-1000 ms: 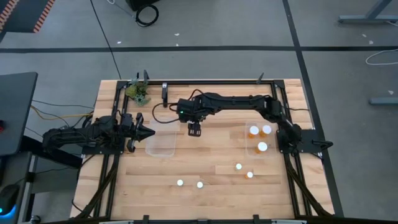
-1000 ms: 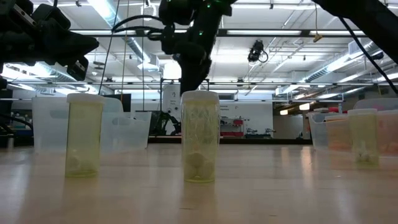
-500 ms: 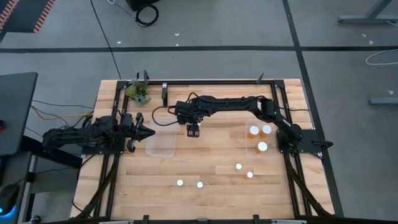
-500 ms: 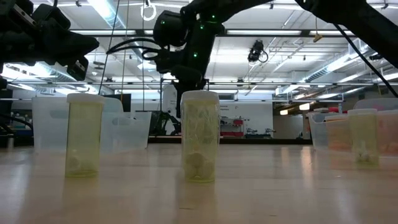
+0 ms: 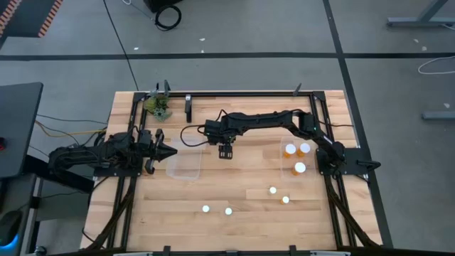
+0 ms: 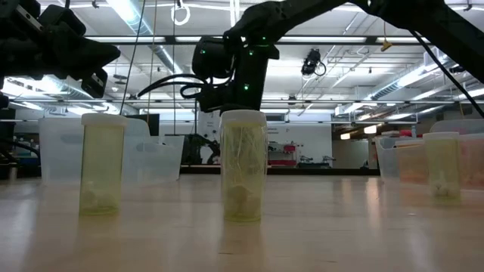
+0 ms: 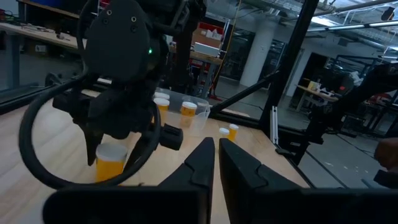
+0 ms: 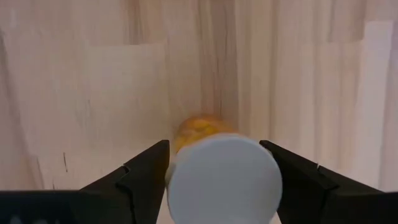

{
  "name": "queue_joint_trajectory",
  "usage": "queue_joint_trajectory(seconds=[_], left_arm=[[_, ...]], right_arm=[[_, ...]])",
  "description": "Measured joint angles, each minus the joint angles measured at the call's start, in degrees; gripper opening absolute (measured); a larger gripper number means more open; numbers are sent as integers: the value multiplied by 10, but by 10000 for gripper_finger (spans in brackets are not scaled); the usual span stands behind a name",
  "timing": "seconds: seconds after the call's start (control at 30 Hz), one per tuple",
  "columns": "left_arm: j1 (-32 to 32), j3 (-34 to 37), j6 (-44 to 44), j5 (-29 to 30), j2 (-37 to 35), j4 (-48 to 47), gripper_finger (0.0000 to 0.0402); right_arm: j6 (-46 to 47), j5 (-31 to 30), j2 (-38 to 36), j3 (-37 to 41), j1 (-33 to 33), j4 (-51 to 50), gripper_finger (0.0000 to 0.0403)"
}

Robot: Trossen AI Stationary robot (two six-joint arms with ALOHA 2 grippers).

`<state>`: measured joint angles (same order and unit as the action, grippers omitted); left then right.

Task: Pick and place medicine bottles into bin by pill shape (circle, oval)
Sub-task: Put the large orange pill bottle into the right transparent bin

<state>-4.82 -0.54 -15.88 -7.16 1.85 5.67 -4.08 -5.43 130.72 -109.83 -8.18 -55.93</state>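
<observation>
My right gripper (image 5: 226, 151) hangs over the middle of the table, just right of the clear left bin (image 5: 185, 164), and is shut on an amber bottle with a white cap (image 8: 222, 177). The left wrist view shows that bottle (image 7: 111, 163) under the gripper. My left gripper (image 5: 161, 151) waits shut and empty at the left bin's left side. Three white-capped bottles (image 5: 297, 153) stand in the clear right bin (image 5: 284, 167). Several small bottles stand on their bases near the front, two on the left (image 5: 217, 210) and two on the right (image 5: 279, 195). My right gripper pinches the bottle between its two fingers (image 8: 144, 177) at the white cap's rim (image 8: 177, 180). The fingers come from above, pointing down. The bottle hangs upright below them, its amber body (image 8: 198, 129) toward the wood.
A dark metal frame (image 5: 242, 93) runs along the table's far edge and sides. A small green thing (image 5: 158, 105) sits at the far left corner. In the low view, loose bottles (image 6: 243, 166) stand in the foreground, with the bins behind them.
My right gripper, still shut on the amber bottle, has shifted a little toward the table's right and near edges and shows lower in the low view. The loose bottles and my left arm have kept still.
</observation>
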Motion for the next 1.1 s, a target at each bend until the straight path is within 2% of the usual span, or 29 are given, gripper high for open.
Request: queue_joint_trajectory(seconds=[0.33, 0.7, 1.1], left_arm=[[0, 0, 0, 0, 0, 0, 39], [0, 0, 0, 0, 0, 0, 30], [0, 0, 0, 0, 0, 0, 37]], right_arm=[[0, 0, 0, 1, 0, 4, 218], [1, -22, -31, -1, -3, -19, 215], [43, -28, -89, -1, 1, -74, 215]])
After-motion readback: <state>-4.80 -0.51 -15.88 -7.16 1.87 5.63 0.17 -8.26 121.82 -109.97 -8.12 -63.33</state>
